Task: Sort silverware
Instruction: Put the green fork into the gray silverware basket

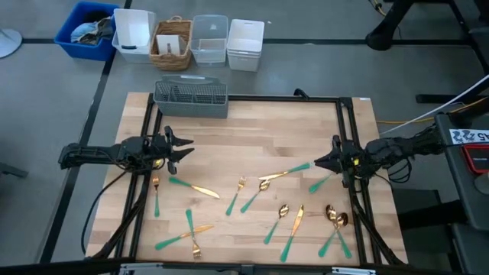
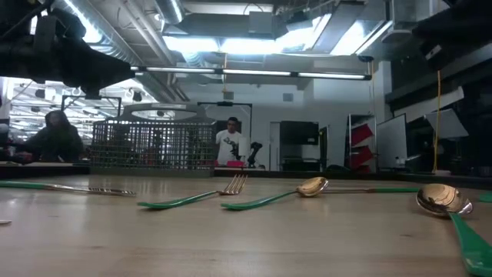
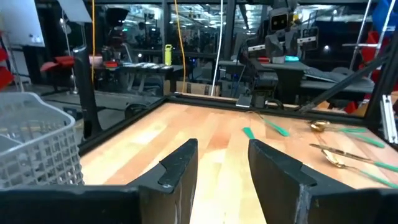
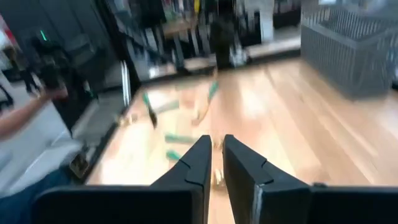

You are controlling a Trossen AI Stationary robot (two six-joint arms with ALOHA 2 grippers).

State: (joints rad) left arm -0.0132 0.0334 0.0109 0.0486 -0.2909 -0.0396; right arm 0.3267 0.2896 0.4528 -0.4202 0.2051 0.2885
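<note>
Both grippers hover empty over the wooden table [image 1: 252, 122]: the left gripper [image 1: 183, 147] near its left edge with fingers spread apart, the right gripper [image 1: 319, 162] near the right edge with fingers drawn close, a narrow slit between them and nothing in it.

Largest on the table is the grey wire caddy [image 1: 191, 98] at the far edge, standing left of centre, closer to the left arm. Beyond the table a blue bin [image 1: 85, 29], a wicker basket [image 1: 171, 43] and clear tubs stand on the floor.

All of the silverware [image 1: 252, 200] lies loose across the near half of the table, none of it in the caddy. A knife [image 1: 195, 188] lies just ahead of the left gripper, a fork [image 1: 156, 194] beside it. Another knife and a teal handle point toward the right gripper; two spoons [image 1: 335, 221] overlap near the right front corner.

Sorting appears not yet begun. A sound first pick would likely be a piece lying alone, such as the knife, gripped across the slim handle with the fingers straddling it squarely. Crossed pieces are best left until neighbours are cleared, since lifting one may drag the other.
</note>
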